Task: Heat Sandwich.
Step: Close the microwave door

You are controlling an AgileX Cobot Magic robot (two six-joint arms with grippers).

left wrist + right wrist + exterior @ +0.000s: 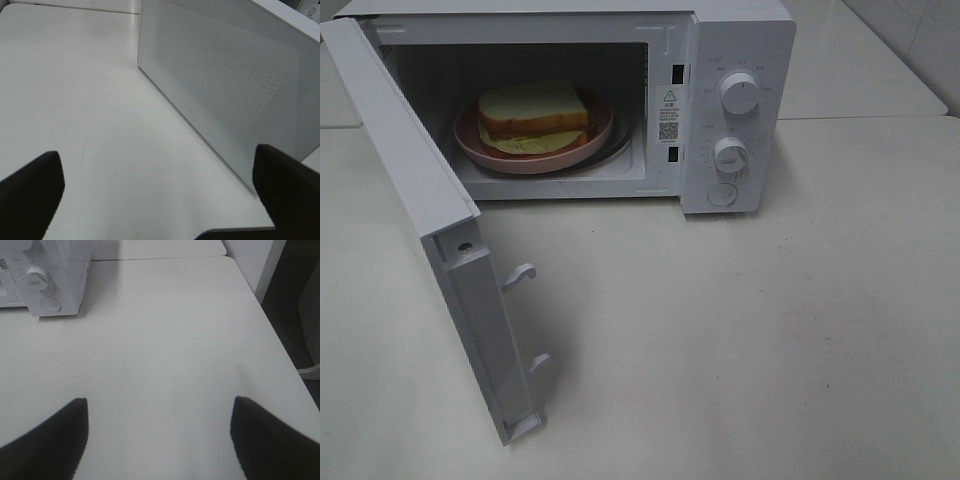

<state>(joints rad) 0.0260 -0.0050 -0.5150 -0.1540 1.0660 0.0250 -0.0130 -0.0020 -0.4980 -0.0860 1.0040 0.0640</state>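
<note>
L end effector: fingers apart, nothing btwn, over bench beside the door, which stands wide open. Sandwich on pink plate inside microwave. R end effector: apart too, empty, over bench w/ knobs ahead.

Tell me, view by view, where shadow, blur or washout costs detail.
Exterior high: even light, microwave cavity dim above the sandwich, door throwing a soft shadow on the table. Left wrist: left gripper's fingers dark and blurred, door mesh sharp. Right wrist: right gripper's fingers likewise, knobs washed pale.
</note>
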